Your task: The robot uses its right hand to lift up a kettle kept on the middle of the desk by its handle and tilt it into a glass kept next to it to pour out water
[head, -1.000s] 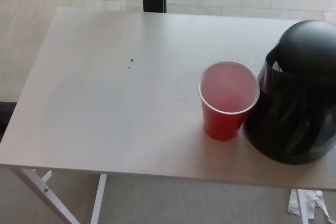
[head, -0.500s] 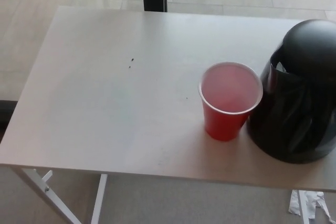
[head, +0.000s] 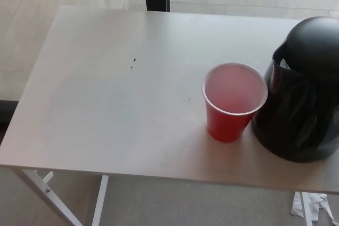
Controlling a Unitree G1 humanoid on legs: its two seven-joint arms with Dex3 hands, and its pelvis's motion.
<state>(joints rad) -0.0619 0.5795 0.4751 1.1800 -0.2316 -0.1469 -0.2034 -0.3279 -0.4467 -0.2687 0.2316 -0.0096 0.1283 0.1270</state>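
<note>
- No text, label, brand, number or sign is legible anywhere in the head view.
- Kettle (head: 304,99): plain black body and lid, no marking readable on any visible face.
- Red cup (head: 233,101): plain red wall with a white rim, no print visible.
- Desk (head: 106,93): bare pale top; two small dark specks near its middle are not characters.
- Crumpled white item (head: 310,205) on the floor below the desk's near right edge: too small to tell whether it carries print.
</note>
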